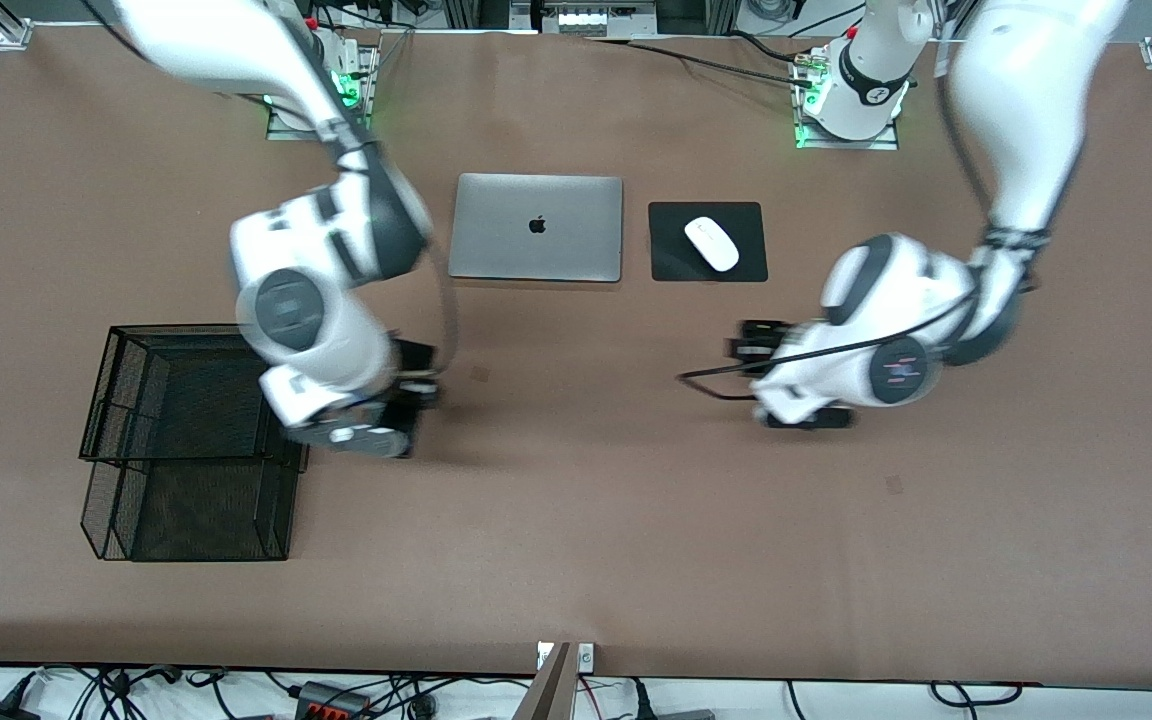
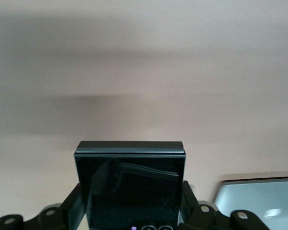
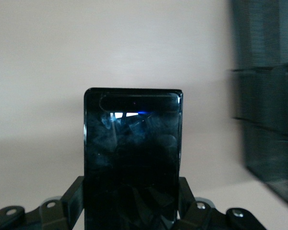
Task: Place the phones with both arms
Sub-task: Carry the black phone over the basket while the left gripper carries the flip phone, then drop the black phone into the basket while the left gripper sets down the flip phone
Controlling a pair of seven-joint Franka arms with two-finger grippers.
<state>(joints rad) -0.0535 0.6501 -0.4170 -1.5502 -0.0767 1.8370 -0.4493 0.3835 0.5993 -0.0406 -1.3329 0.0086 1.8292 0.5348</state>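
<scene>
- Brown counter [image 1: 576, 520] fills the front view; mesh tray [image 1: 186, 440] lower left, right tool [image 1: 406, 385] beside it, left tool [image 1: 771, 365] centre-right.
- Left wrist: tool clamps a squarish black phone [image 2: 129, 187].
- Right wrist: tool clamps a long black phone [image 3: 132, 163]; best lowered flat, released gently.

Brown table [image 1: 576, 560], silver laptop [image 1: 536, 227], black mousepad [image 1: 671, 255], mesh tray [image 1: 186, 440]

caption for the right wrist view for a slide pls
Right gripper shut on a black phone held upright over the brown table, with the black mesh tray alongside.
</scene>
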